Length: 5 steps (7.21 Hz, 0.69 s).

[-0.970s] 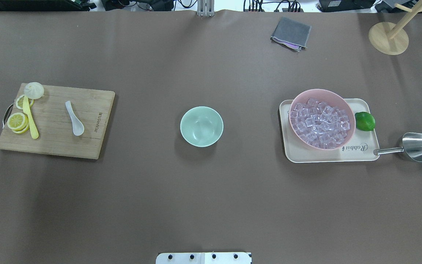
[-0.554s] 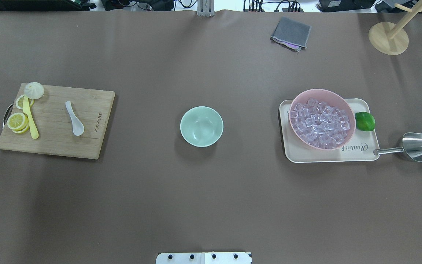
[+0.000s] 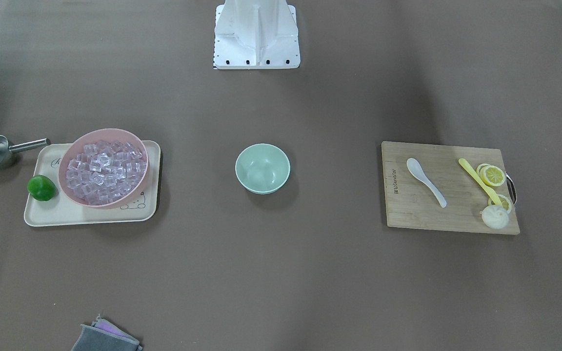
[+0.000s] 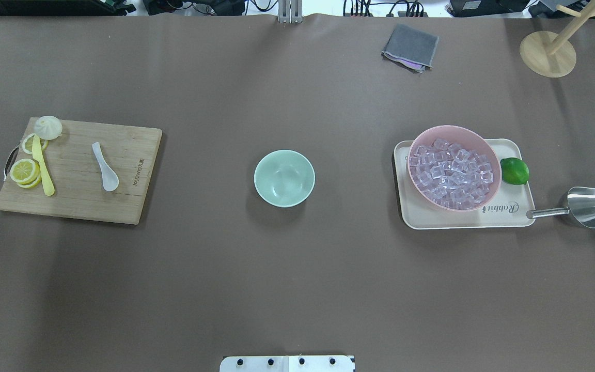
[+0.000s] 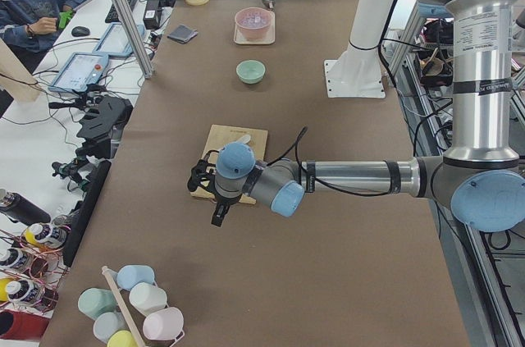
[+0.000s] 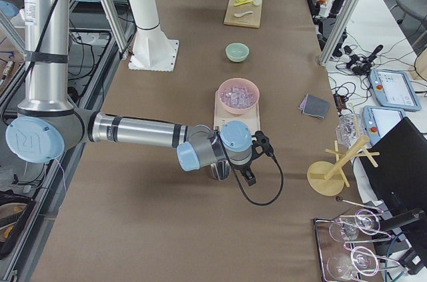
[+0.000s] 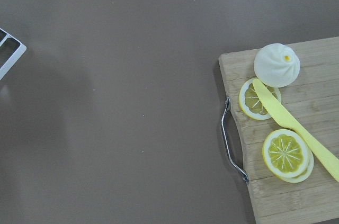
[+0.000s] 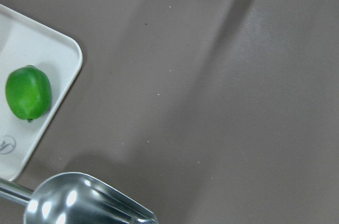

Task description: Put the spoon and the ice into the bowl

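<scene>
Both arms are outside the overhead view.

Left pincer (image 5: 207, 187) hangs over the tabletop (image 4: 297, 289) by the handled end of the cutting board (image 4: 122, 206). I see it in the left side view only and it is released.

Right pincer (image 6: 257, 155) hangs near the metal scoop (image 4: 589, 206), past the tray (image 4: 421, 219). It shows in the right side view only, and it is released too.

The spoon (image 4: 105, 174) lies flat on the cutting board, scoop end toward the robot, apart from the yellow knife (image 4: 43, 168), the lemon slices (image 4: 24, 171) and the bun (image 4: 48, 127).

The ice (image 4: 452, 173) is heaped in the pink bowl (image 4: 412, 150) on the tray, with a lime (image 4: 514, 171) just beside that bowl.

The bowl (image 4: 284, 178) sits upright at mid-tabletop, between board and tray, well apart from both. I see nothing in it.
</scene>
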{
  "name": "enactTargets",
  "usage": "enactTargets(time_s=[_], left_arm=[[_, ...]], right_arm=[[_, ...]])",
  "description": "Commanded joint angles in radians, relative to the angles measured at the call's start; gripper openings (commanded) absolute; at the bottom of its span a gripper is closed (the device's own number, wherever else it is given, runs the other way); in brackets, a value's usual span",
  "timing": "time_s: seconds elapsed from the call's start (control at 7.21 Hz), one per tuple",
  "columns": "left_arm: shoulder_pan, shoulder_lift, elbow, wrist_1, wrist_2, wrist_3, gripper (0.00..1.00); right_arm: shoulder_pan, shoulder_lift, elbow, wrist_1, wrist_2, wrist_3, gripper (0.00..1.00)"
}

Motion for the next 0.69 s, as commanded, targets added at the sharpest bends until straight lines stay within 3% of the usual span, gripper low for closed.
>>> enactTargets(time_s=[0.0, 0.28, 0.55], left_arm=[[0.0, 0.003, -0.001, -0.001, 0.0, -0.001, 0.98], [0.0, 0.003, -0.001, -0.001, 0.0, -0.001, 0.98], [0.0, 0.003, -0.001, -0.001, -0.003, 0.001, 0.98]], right_arm=[[-0.084, 0.009, 0.11, 0.002, 0.047, 0.205, 1.0], [-0.214, 0.032, 0.225, 0.057, -0.034, 0.505, 1.0], [-0.384, 0.088, 0.295, 0.062, -0.215, 0.7, 0.96]])
